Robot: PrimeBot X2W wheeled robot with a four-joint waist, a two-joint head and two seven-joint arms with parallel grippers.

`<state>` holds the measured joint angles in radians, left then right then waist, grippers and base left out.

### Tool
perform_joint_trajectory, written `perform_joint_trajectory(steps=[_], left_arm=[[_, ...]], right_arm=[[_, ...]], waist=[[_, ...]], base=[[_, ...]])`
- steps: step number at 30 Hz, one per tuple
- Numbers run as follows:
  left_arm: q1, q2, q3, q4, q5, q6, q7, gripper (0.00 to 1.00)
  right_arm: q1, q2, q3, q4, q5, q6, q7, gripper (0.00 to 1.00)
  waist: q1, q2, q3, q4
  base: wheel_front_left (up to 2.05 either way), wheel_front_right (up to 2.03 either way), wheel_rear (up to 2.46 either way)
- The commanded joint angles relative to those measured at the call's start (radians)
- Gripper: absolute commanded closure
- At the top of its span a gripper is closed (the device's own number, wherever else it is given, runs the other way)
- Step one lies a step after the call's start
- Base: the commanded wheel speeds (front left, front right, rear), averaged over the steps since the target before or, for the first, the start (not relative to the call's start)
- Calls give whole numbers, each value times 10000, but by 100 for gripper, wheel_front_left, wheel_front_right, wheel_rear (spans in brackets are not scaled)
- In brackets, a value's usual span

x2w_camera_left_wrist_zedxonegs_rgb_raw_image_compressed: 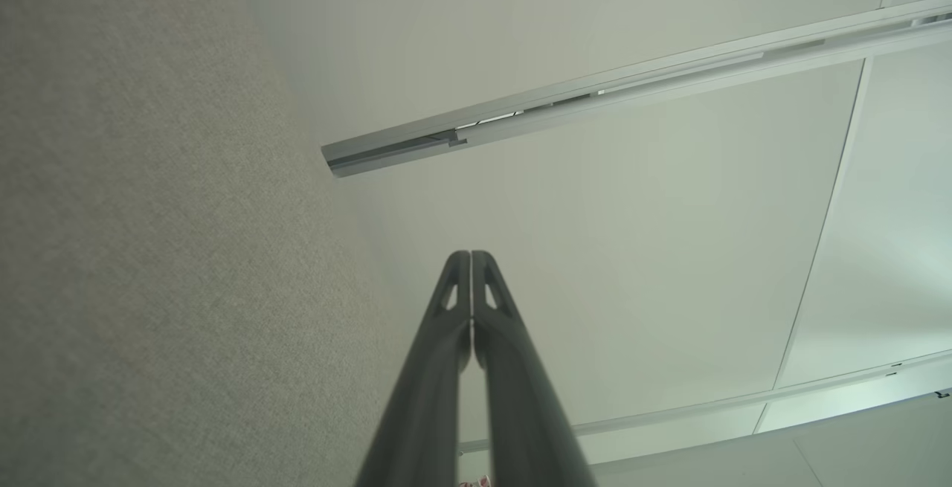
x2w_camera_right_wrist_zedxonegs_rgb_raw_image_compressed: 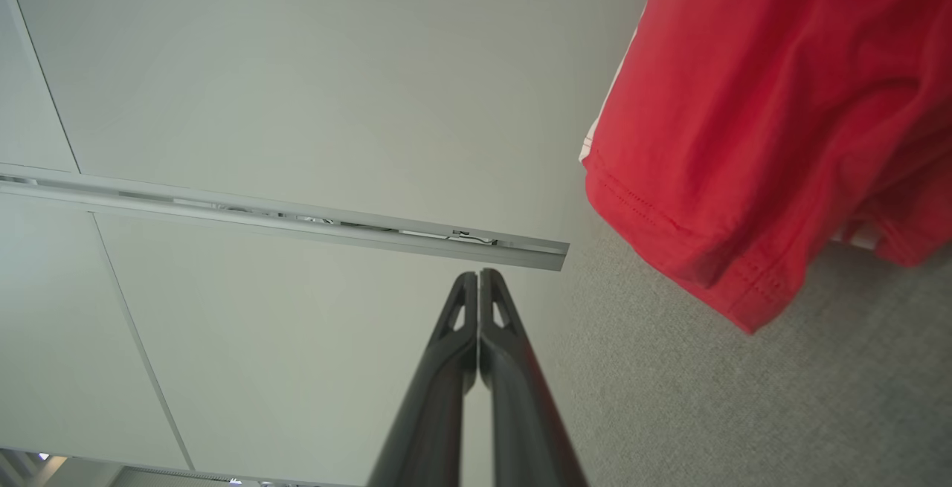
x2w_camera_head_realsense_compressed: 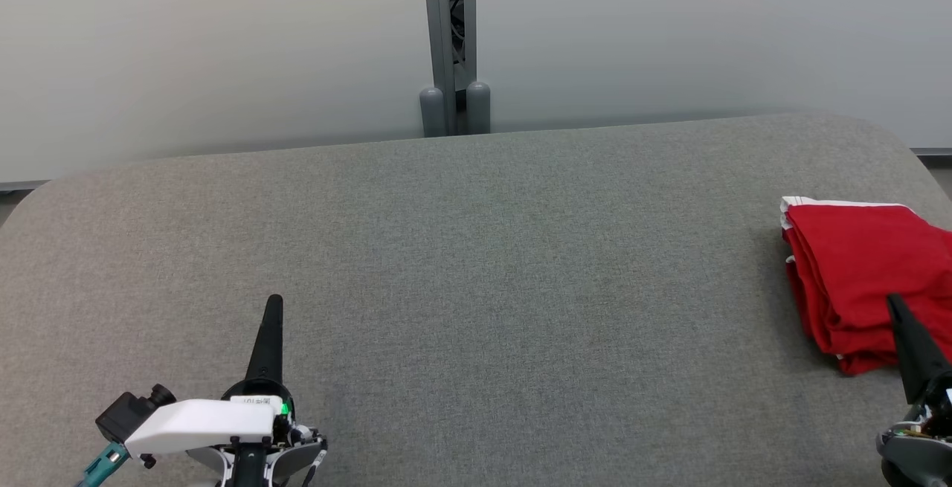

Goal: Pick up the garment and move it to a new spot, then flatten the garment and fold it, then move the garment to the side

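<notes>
Garment: red folded cloth garment with white trim (x2w_camera_head_realsense_compressed: 855, 271), flat at the far right of the grey fabric-covered surface (x2w_camera_head_realsense_compressed: 476, 249).
Left gripper (x2w_camera_head_realsense_compressed: 274, 301): fingers pressed together, holding nothing; lower left, well apart from the garment.
Right gripper (x2w_camera_head_realsense_compressed: 892, 302): fingers pressed together, holding nothing; tip at the garment's near edge, contact unclear.
Open room: grey fabric runs from the garment's left edge to the rounded left corner.

Red garment (x2w_camera_head_realsense_compressed: 855, 271) with white trim lies folded, apparently in layers, at the cushion's (x2w_camera_head_realsense_compressed: 476, 286) right end.
</notes>
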<state>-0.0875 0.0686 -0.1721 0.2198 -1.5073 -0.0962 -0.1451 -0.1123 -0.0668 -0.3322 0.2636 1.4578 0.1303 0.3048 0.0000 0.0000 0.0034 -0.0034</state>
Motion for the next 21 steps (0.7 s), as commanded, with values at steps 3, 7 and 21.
perform_joint_trajectory(steps=[3,7,21], left_arm=[[-217,-23,76,24,-330,-134,26,100],[-262,-52,86,60,-589,-214,41,100],[-319,-193,119,176,-1410,-395,66,100]], right_arm=[[-111,-94,-116,1,372,7,139,100],[-159,-97,-208,52,626,7,241,100],[-243,-100,-454,204,1451,7,524,100]], waist=[[0,0,-2,6],[0,0,-4,13],[0,0,-13,35]], base=[[0,0,0],[0,0,0],[0,0,0]])
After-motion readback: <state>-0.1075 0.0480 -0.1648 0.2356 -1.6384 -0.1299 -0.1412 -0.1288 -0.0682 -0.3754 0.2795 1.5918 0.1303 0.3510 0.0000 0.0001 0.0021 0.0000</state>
